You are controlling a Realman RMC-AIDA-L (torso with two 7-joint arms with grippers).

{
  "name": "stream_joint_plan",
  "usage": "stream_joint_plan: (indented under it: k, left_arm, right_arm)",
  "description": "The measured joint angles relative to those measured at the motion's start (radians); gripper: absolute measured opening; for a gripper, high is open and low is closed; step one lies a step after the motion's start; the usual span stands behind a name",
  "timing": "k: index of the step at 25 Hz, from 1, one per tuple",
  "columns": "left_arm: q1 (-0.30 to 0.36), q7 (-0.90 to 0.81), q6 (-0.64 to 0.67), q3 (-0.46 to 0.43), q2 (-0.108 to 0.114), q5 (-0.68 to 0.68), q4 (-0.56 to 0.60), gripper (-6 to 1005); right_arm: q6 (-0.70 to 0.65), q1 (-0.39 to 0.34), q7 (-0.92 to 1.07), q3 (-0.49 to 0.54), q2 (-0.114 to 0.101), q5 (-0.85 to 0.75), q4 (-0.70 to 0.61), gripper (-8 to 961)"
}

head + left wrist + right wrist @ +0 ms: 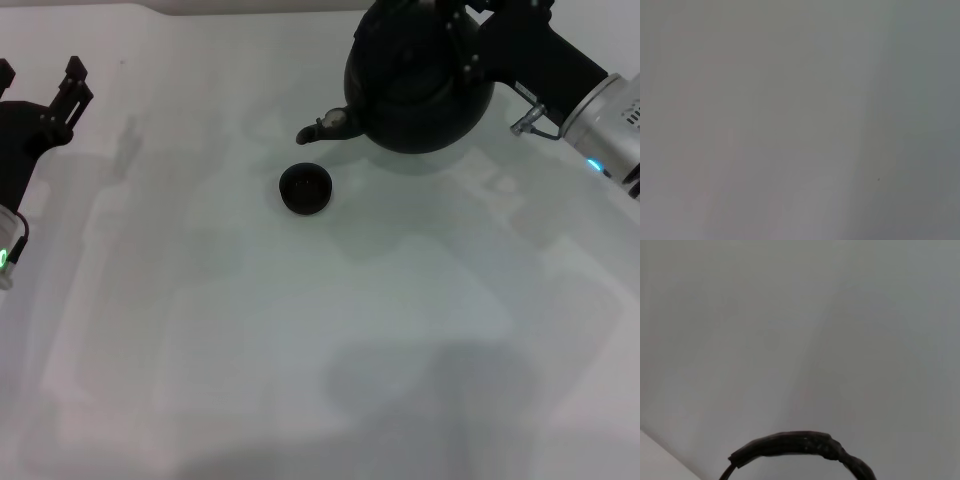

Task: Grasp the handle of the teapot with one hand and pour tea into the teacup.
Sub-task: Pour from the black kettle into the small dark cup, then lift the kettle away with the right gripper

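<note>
Teapot (420, 90) held aloft at 1 o'clock by right gripper (470, 30), finger state indiscernible, spout (325, 125) aimed toward 8 o'clock, just short of teacup (305, 188); left gripper (65, 95) spread, parked at 9 o'clock.

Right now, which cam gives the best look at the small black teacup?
Head view. The small round matte-black teacup sits whole and unobstructed on the white table, just below the spout of the big black teapot. The left wrist view shows only blank surface; the right wrist view shows only a black handle arc.
</note>
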Motion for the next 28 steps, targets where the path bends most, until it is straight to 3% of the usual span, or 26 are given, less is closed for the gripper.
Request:
stream_joint_plan:
  k: [28]
  left_arm:
    - [-0.008, -0.013, -0.019, -0.003, -0.002, 0.000, 0.002, 887]
  right_arm:
    - [-0.001, -0.005, -0.177, -0.003, -0.003, 0.000, 0.004, 135]
